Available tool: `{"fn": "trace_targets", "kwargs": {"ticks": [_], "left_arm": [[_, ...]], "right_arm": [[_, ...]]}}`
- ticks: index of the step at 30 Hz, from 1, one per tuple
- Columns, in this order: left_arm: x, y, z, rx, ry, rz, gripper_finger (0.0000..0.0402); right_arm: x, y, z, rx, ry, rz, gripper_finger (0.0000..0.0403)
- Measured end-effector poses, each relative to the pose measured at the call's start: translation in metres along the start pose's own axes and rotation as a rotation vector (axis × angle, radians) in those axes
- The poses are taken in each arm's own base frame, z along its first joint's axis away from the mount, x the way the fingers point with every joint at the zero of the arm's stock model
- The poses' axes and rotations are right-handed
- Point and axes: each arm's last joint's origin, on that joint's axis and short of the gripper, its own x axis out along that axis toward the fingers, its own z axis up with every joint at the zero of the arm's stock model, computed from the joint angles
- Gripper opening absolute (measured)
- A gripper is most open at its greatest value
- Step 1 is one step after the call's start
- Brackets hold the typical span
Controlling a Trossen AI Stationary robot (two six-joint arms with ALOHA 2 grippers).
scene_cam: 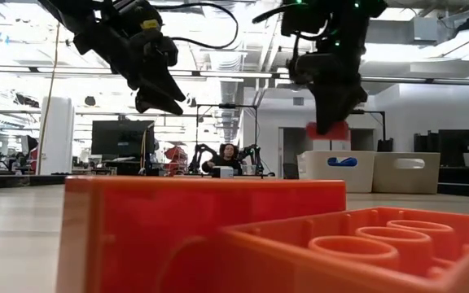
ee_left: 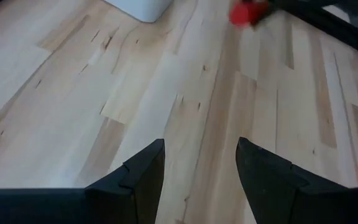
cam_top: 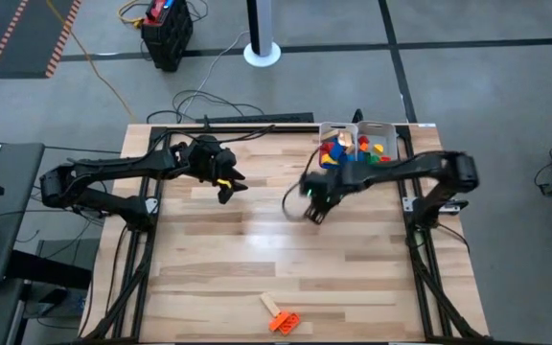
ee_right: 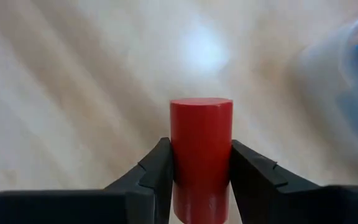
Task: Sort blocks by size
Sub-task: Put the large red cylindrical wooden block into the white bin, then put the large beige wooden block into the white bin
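Right wrist view: a red block (ee_right: 201,149) is pinched between the dark fingers of the right gripper (ee_right: 201,171), which is closed against both its sides. The block is carried in the air above bare wood, as the low view confirms, with the block (scene_cam: 327,129) hanging clear of the table (cam_top: 257,249). It is judged to have been lifted from the table so that it can be dropped into a tray with others of its size.

From above, the right gripper (cam_top: 314,203) is seen just in front of two white trays (cam_top: 391,129) at the table's far right corner, where other blocks (cam_top: 353,150) are heaped in mixed colours. An orange brick (cam_top: 286,322) and a pale wooden bar (cam_top: 272,307) lie near the front edge, possibly still to be sorted.

The left gripper (ee_left: 199,171) is held empty and partly open above the left side of the table, apparently waiting.

The carried block's studs and true length cannot be made out. The tray contents are too small to count. The low view is largely blocked by the orange brick.
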Motion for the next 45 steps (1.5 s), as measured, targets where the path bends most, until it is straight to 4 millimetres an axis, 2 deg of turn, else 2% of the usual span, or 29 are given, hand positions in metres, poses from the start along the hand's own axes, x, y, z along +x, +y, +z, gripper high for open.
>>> {"fn": "trace_targets", "kwargs": {"ticks": [7,11,18,23,31,37,41,45], "left_arm": [[0.0,0.003,0.001,-0.12,-0.025,0.115,0.0188],[0.0,0.005,0.003,-0.232,-0.07,0.171,0.0188],[0.002,-0.003,0.008,-0.406,-0.163,0.21,0.0188],[0.005,-0.02,0.007,-0.444,-0.188,0.188,0.0188],[0.01,-0.048,-0.001,-0.462,-0.172,0.167,0.0188],[0.01,-0.053,-0.003,-0.517,-0.191,0.179,0.0188],[0.01,-0.053,-0.003,-0.496,-0.189,0.181,0.0188],[0.01,-0.052,-0.002,-0.406,-0.183,0.194,0.0188]], "right_arm": [[-0.031,-0.072,0.023,0.031,-0.252,0.014,0.0154],[-0.038,-0.116,0.033,0.064,-0.294,-0.052,0.0155],[-0.03,-0.179,0.044,0.099,-0.275,-0.164,0.0157],[-0.016,-0.207,0.049,0.063,-0.239,-0.209,0.0158],[0.008,-0.226,0.056,0.014,-0.195,-0.154,0.0204],[0.001,-0.229,0.053,0.026,-0.208,-0.142,0.0232],[-0.019,-0.216,0.049,0.003,-0.254,-0.133,0.0234],[-0.041,-0.186,0.044,-0.028,-0.339,-0.026,0.0234]]}}
